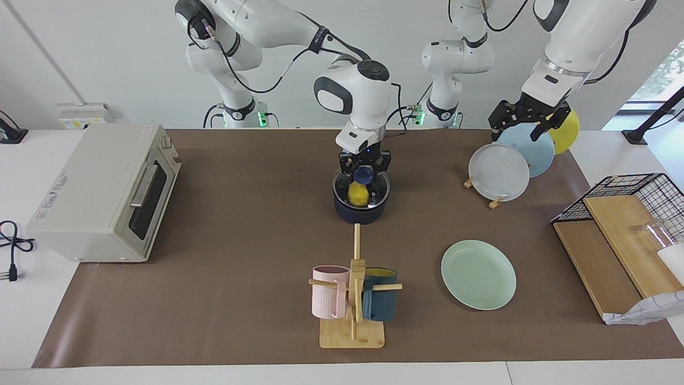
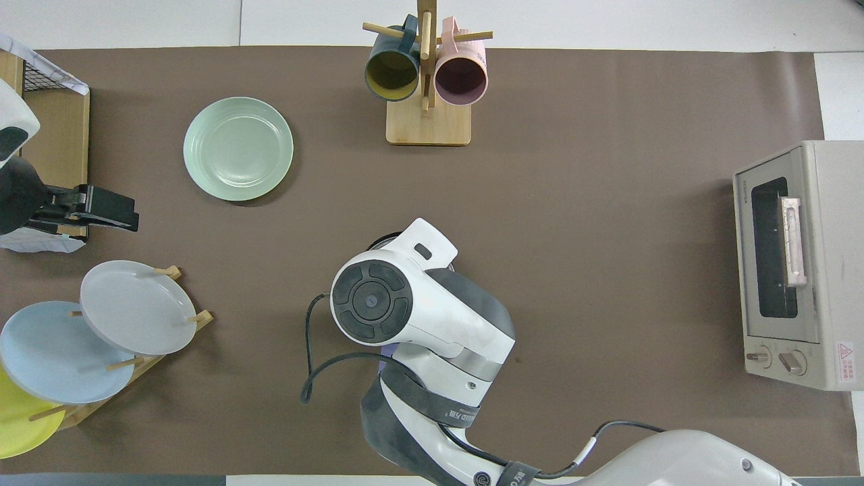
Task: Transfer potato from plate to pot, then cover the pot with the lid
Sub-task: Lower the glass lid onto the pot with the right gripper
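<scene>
- The right gripper (image 1: 364, 170) was clamped on the blue knob of the round clear glass lid with a metal rim (image 1: 380, 193), which sat on the small dark navy-blue saucepan (image 1: 360, 214) in the middle of the table.
- The small glossy bright yellow potato (image 1: 358, 194) lay inside that pot, seen through the glass.
- The round pale mint-green plate (image 1: 478, 274) lay bare, farther from the robots and toward the left arm's end.
- The left gripper (image 1: 526, 121) waited over the rack of standing plates (image 1: 499, 172), its jaws spread wide and holding nothing.
</scene>
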You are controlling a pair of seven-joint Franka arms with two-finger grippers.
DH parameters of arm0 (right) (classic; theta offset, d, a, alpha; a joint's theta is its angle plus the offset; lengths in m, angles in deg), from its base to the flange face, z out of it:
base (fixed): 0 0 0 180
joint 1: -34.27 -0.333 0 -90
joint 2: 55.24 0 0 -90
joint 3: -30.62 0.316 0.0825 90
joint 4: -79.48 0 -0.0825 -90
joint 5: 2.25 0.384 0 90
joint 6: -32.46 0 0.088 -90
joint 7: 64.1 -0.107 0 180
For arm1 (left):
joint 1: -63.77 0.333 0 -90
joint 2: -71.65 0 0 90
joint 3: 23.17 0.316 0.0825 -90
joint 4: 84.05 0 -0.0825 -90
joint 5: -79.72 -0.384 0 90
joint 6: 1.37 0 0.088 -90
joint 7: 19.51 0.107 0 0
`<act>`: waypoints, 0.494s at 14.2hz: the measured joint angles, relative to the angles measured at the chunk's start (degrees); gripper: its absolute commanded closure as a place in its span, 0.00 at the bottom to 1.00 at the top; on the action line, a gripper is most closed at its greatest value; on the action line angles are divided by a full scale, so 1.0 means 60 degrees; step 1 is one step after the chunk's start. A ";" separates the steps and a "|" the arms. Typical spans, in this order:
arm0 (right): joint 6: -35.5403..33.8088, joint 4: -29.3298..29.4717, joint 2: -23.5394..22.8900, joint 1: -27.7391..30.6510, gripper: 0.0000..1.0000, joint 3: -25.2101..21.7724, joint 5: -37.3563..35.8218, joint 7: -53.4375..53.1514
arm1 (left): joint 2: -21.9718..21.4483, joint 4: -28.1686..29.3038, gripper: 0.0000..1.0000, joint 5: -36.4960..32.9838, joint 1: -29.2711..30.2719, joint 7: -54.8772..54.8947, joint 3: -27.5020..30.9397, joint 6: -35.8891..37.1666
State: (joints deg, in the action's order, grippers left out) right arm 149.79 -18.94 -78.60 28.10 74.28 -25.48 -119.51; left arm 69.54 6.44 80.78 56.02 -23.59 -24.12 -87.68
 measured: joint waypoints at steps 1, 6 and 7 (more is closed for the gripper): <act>0.0003 -0.0008 0.0000 0.0000 1.00 0.0000 -0.0114 0.0000 | 0.0000 0.0000 0.00 0.0000 0.0001 0.0000 0.0007 0.0000; 0.0030 -0.0038 0.0000 0.0000 1.00 0.0000 -0.0239 0.0000 | 0.0000 0.0000 0.00 0.0000 0.0003 0.0000 0.0035 -0.0002; 0.0061 -0.0046 0.0000 0.0000 1.00 0.0000 -0.0245 0.0000 | 0.0000 0.0000 0.00 0.0000 0.0003 0.0000 0.0035 -0.0003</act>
State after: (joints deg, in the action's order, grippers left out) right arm 150.16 -19.21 -78.60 28.09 74.28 -26.95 -119.51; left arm 69.54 6.44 80.78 56.04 -23.59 -23.91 -87.69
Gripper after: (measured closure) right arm 0.344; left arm 0.000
